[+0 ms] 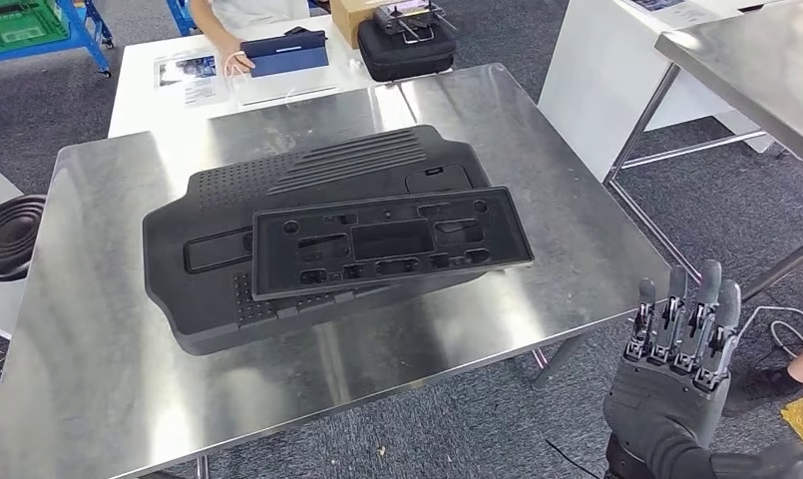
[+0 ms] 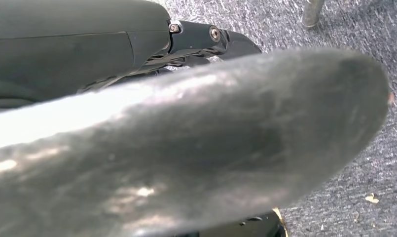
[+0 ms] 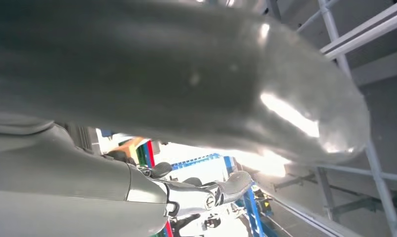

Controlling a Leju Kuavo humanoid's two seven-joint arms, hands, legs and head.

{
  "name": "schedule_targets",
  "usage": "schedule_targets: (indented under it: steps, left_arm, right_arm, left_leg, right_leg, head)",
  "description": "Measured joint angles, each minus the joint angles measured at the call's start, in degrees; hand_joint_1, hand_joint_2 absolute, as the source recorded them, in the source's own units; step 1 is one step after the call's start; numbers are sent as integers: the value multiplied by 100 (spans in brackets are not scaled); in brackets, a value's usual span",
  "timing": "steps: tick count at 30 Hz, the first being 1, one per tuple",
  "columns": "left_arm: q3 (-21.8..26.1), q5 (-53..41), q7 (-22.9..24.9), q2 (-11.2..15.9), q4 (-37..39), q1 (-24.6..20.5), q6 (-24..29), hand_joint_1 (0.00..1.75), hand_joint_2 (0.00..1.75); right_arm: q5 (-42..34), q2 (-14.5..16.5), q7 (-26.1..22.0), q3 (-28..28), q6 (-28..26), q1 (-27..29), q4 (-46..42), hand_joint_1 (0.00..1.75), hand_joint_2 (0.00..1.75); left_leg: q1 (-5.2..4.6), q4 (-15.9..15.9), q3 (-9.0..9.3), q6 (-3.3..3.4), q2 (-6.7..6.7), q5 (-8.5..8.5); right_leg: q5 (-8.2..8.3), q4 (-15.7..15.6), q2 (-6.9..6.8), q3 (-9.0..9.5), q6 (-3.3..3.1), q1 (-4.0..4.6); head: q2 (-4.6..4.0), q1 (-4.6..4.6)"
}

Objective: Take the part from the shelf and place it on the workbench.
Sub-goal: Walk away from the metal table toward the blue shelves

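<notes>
Now the part [image 1: 389, 242] lies on the workbench [image 1: 98, 339], apart from the empty, straight-fingered right hand [image 1: 676, 349].

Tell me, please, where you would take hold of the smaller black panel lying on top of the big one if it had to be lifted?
Probably by the smaller black panel's right-hand short edge, approached from the table's right side. That end juts past the big black part beneath, above bare steel table, so fingers could slide under it. The open right hand is nearest that end.

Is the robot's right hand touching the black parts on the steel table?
No, the right hand is raised beside the workbench, fingers apart and holding nothing, well clear of the flat black part.
</notes>
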Motion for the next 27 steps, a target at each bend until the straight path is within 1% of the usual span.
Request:
schedule_targets:
  steps: [1,2,3,5,6,7,8,9,10,11,12,13,15,16,17,18,19,20,21,22,23,24,25,26,27]
  left_arm:
    - [0,-1,1,1,0,0,1,0,0]
    - [0,-1,1,2,0,0,1,0,0]
    - [0,-2,1,2,1,1,2,0,0]
    - [0,-2,1,2,2,2,2,0,0]
    - [0,-2,1,2,2,4,2,0,0]
    - [0,-2,1,2,2,7,2,0,0]
    - [0,-2,1,2,2,9,2,0,0]
    - [0,-2,1,2,2,9,2,0,0]
    - [0,-2,1,2,2,7,2,0,0]
    - [0,-2,1,2,2,3,1,0,0]
    - [0,-2,1,2,2,0,1,0,0]
    - [0,-2,1,2,2,-1,0,0,0]
    - [0,-2,1,2,2,2,-2,0,0]
    - [1,-2,1,2,2,1,-4,0,0]
    - [1,-2,0,3,2,0,-7,0,0]
    - [2,-2,-1,5,2,-3,-8,0,0]
    - [4,-3,-3,7,2,-6,-9,0,0]
    - [5,-5,-4,9,2,-6,-9,0,0]
    - [8,-8,-5,10,2,-6,-10,0,0]
    - [10,-13,-5,10,2,-4,-11,0,0]
    - [12,-20,-5,9,2,-2,-13,0,0]
    - [14,-27,-5,5,2,-1,-15,0,0]
    - [16,-34,-8,1,2,-1,-16,0,0]
    - [19,-40,-10,-8,2,-2,-16,0,0]
    - [22,-44,-17,-15,2,-3,-17,0,0]
  right_arm:
    - [1,4,1,-2,0,1,-1,0,0]
    - [1,10,1,-3,0,2,-1,0,0]
    - [2,18,1,-4,0,3,-1,0,0]
    - [2,29,1,-5,0,5,-1,0,0]
    - [3,32,1,-5,1,7,-1,0,0]
    - [3,33,1,-5,1,8,-1,0,0]
    - [3,33,1,-5,1,9,-1,0,0]
    - [3,34,1,-5,0,10,-1,0,0]
    - [3,36,1,-5,0,10,-1,0,0]
    - [2,37,1,-5,0,9,-1,0,0]
    - [2,39,2,-6,0,9,-1,0,0]
    - [1,42,5,-7,0,8,-1,0,0]
    - [-9,47,17,-8,-1,9,-1,0,0]
    - [-14,49,28,-14,-3,10,-1,0,0]
    - [-18,49,38,-23,-7,10,-1,0,0]
    - [-19,49,49,-38,-14,9,-1,0,0]
    - [-16,50,63,-56,-26,10,0,0,0]
    - [-11,51,75,-71,-41,10,1,0,0]
    - [-2,52,87,-82,-58,11,2,0,0]
    - [9,54,97,-87,-78,11,3,0,0]
    - [21,55,104,-90,-96,12,4,0,0]
    - [37,56,109,-92,-110,11,5,0,0]
    - [52,59,113,-94,-124,10,5,0,0]
    - [68,63,115,-96,-140,10,5,0,0]
    - [82,72,120,-97,-156,10,4,0,0]
  left_leg:
    - [15,44,-12,-26,2,-43]
    - [26,182,-65,-48,4,-155]
    - [33,430,-167,-65,6,-329]
    - [34,1171,-493,-86,8,-744]
    - [34,1477,-628,-91,8,-861]
    - [34,1612,-683,-90,8,-868]
    - [35,1526,-628,-85,8,-762]
    - [39,1226,-464,-78,8,-572]
    - [46,835,-258,-74,7,-392]
    - [44,491,-82,-67,0,-261]
    - [40,264,25,-54,-8,-191]
    - [28,172,54,-35,-16,-179]
    - [2,163,18,38,-23,-145]
    - [-1,156,1,83,-20,-118]
    - [2,146,-18,130,-17,-87]
    - [7,137,-43,173,-14,-59]
    - [3,137,-74,204,-11,-38]
    - [-7,138,-108,229,-7,-20]
    - [-21,139,-140,247,-3,-2]
    - [-37,140,-166,258,1,14]
    - [-54,140,-185,264,2,30]
    - [-70,140,-196,265,1,45]
    - [-80,140,-201,263,-1,59]
    - [-100,144,-205,256,-3,69]
    - [-114,147,-209,242,-3,80]
  right_leg:
    - [8,-2,-1,-2,-37,-8]
    - [16,-10,-6,-1,-76,-21]
    - [22,-15,-12,0,-109,-30]
    - [23,-10,-23,-10,-148,-8]
    - [24,-7,-25,-16,-154,2]
    - [24,-2,-25,-19,-154,9]
    - [24,5,-23,-18,-153,10]
    - [23,15,-20,-15,-151,5]
    - [20,29,-18,-15,-145,4]
    - [15,53,-15,-23,-130,22]
    - [16,68,-14,-36,-106,37]
    - [23,74,-14,-49,-75,51]
    - [55,59,-12,-70,-5,50]
    - [35,87,-13,-104,17,42]
    - [-40,199,-15,-170,20,39]
    - [-181,440,-16,-291,4,41]
    - [-368,800,-19,-461,-23,39]
    - [-557,1224,-19,-645,-44,41]
    - [-700,1593,-19,-801,-48,44]
    - [-765,1789,-19,-867,-33,48]
    - [-742,1743,-20,-807,-7,55]
    - [-647,1455,-20,-621,16,69]
    - [-520,1005,-21,-343,20,95]
    - [-405,562,-24,-80,-3,127]
    - [-322,233,-27,107,-38,155]
  head:
    - [0,-1]
    - [0,-6]
    - [0,-12]
    - [0,-21]
    - [0,-21]
    - [0,-21]
    - [0,-22]
    - [0,-22]
    - [0,-24]
    - [0,-26]
    - [0,-20]
    - [0,-16]
    - [0,-2]
    - [0,-3]
    - [0,3]
    - [0,9]
    - [0,14]
    - [0,19]
    - [0,19]
    - [0,19]
    - [0,19]
    - [0,19]
    - [0,20]
    - [0,16]
    - [0,15]
